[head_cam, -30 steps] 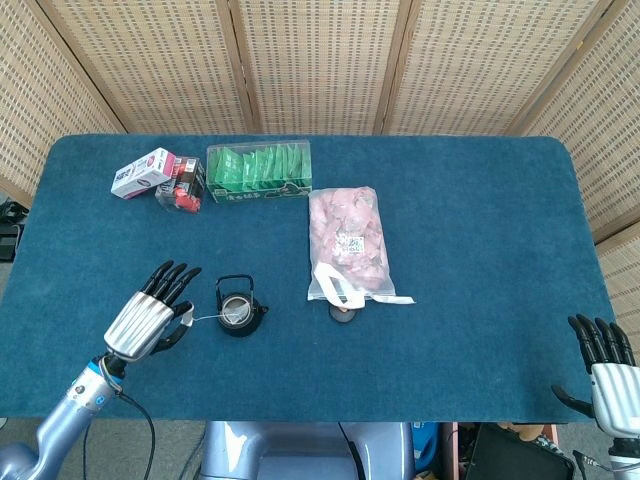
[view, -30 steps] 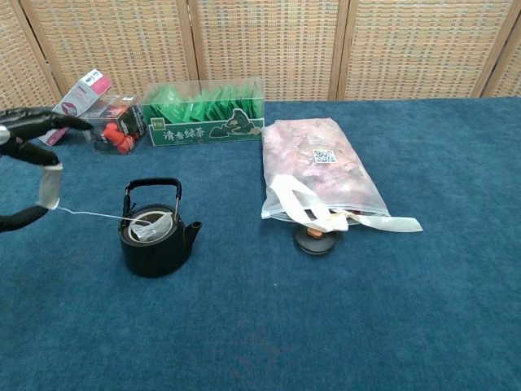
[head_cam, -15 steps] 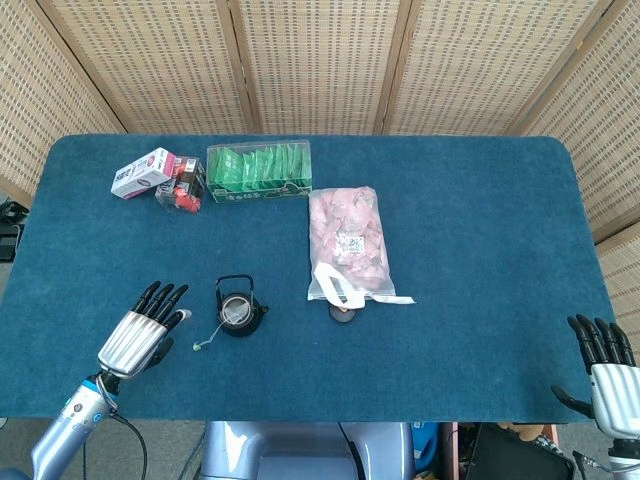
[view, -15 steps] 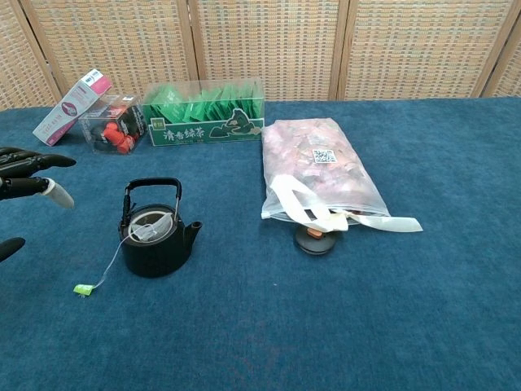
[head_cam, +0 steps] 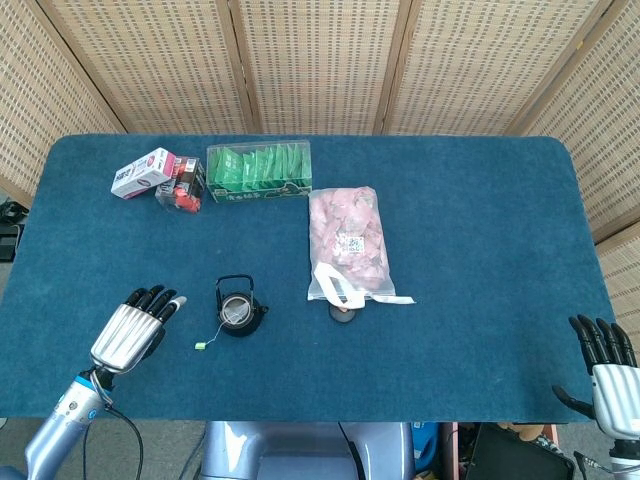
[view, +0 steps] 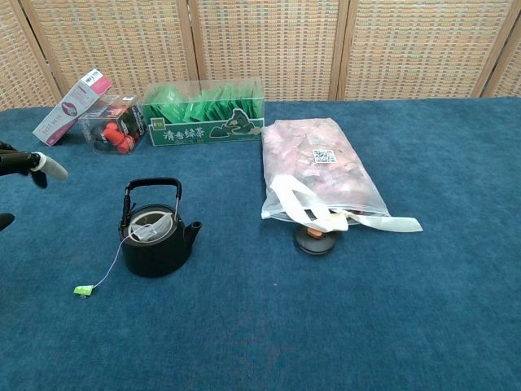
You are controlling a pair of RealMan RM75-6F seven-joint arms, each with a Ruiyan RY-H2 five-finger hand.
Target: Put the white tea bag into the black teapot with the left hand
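Note:
The small black teapot [head_cam: 238, 312] [view: 155, 241] stands near the front left of the blue table, handle upright. The white tea bag [view: 149, 229] lies inside its mouth. Its thin string runs over the rim to a green tag [head_cam: 200, 346] [view: 82, 290] lying on the cloth. My left hand [head_cam: 130, 331] hovers left of the pot, fingers spread and holding nothing; only its fingertips [view: 37, 165] show at the chest view's left edge. My right hand [head_cam: 604, 370] stays at the table's front right corner, fingers apart and empty.
A clear bag of pink sachets [head_cam: 349, 242] [view: 317, 167] lies right of the pot, with a small dark lid [view: 314, 240] at its near end. At the back left sit a green tea box [head_cam: 259, 170], a red-filled clear box [head_cam: 182, 184] and a white-pink carton [head_cam: 141, 172].
My left hand let go of the string's tag, which dropped onto the cloth, and drew back left and toward the table's front edge. The tea bag stays in the pot.

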